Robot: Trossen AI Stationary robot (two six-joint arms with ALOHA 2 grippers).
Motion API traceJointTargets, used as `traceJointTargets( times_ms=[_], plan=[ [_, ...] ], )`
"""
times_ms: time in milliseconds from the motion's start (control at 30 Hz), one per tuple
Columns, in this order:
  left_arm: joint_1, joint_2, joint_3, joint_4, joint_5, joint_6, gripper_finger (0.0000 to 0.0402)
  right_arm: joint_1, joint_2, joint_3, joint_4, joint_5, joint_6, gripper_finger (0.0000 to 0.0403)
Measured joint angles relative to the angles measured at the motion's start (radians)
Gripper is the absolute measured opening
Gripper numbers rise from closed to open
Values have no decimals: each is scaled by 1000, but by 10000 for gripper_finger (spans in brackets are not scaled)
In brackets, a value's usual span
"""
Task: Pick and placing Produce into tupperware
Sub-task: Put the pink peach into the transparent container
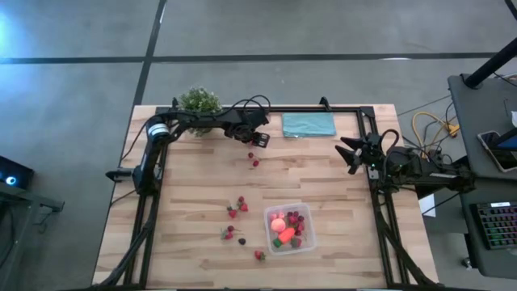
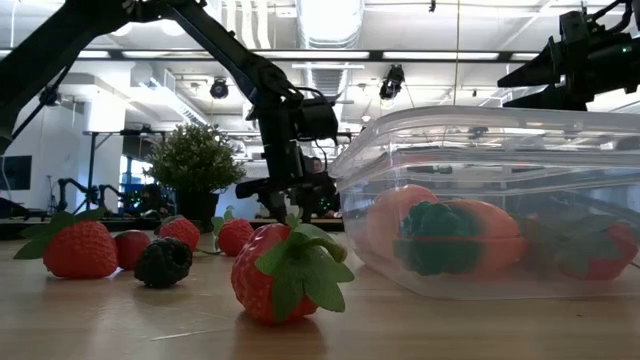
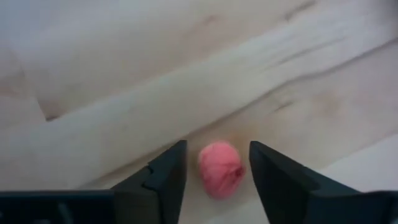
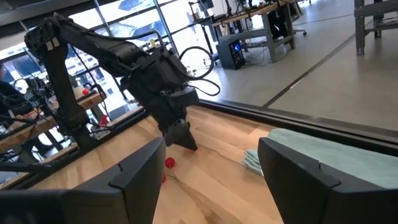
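My left gripper (image 1: 257, 144) hangs open near the table's far edge, pointing down. In the left wrist view its fingers (image 3: 168, 171) stand on either side of a small pink-red produce piece (image 3: 221, 169) lying on the wood, with a gap on each side. Two red pieces (image 1: 253, 159) lie just below it in the high view. The clear tupperware (image 1: 300, 212) sits near the front and holds an orange carrot, a pink-orange ball and several red pieces. Loose strawberries (image 1: 238, 207) and a dark bit (image 1: 241, 241) lie to its left. My right gripper (image 1: 349, 153) waits open at the right edge, raised.
A green potted plant (image 1: 199, 103) stands at the far edge beside the left arm. A teal cloth (image 1: 308, 124) lies flat at the far edge, right of the left gripper. Bare wood spreads between the cloth and the tupperware. A dark frame rail (image 1: 376, 190) runs along the table's right side.
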Motion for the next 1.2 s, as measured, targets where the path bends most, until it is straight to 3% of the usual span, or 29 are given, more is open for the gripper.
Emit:
traceJointTargets(
  times_ms=[200, 500, 667, 1000, 1200],
  plan=[
    [-7, 0, -3, -3, 28, 7, 108, 0, 0, 0, 0, 0, 0, 247],
    [-24, 0, -3, -16, 53, 4, 102, 0, 0, 0, 0, 0, 0, 253],
    [-63, -50, 6, -37, 115, 9, 102, 0, 0, 0, 0, 0, 0, 248],
    [-330, -308, 8, 111, 141, 264, 102, 0, 1, 0, -1, 0, 0, 251],
    [-535, -309, -2, 202, 156, 260, 102, 0, 0, 0, -6, 0, 0, 252]
  ],
)
